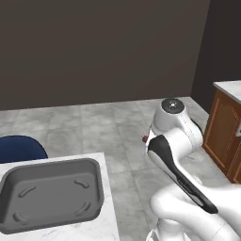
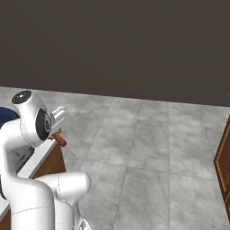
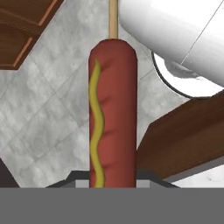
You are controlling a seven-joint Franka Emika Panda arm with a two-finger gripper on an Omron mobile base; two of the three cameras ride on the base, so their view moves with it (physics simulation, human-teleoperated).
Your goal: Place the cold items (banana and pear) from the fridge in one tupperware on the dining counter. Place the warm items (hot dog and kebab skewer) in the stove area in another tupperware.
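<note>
Glossy white rounded arm [image 1: 188,197] with dark joint bands and a grey-capped elbow.

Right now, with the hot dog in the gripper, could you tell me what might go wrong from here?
1. The gripper holds the hot dog by one end, so it could swing or slip.
2. It is beside the dining counter, off the dark tupperware; release now would likely drop it on the floor.

Even, flat rendered light; back wall [image 1: 94,47] dim; soft shadows; mild gloss on white arm [image 1: 188,207]; no blur, sharp edges.
</note>
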